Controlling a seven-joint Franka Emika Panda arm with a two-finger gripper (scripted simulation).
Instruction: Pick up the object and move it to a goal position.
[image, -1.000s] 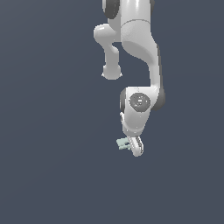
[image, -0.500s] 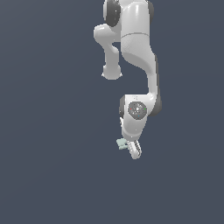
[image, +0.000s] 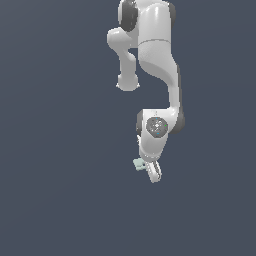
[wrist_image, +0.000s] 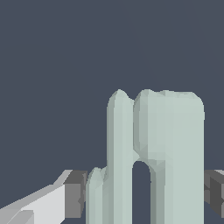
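Against the frame a second ago the white arm has reached lower in the exterior view; the wrist housing and the fingers sit further down the picture than they did, and a little more so than half a second ago; the object has stayed at about the same height, keeping its place at the fingers' side toward the exterior view's left; the arm's upper links have also shifted down the picture.

In the exterior view the object is a small pale mint-grey piece, touching the fingers just below the wrist housing and poking out toward the exterior view's left; the dark grey surface lies plain all around it; whether the piece rests on the surface or hangs clear of it cannot be told from this view.

In the wrist view the object fills the middle, its parallel prongs running lengthwise with a dark arched gap between two of them; a grey pad stands just beside one flank and another pad against the opposite flank; the fingers are clamped on the object, one on each side.
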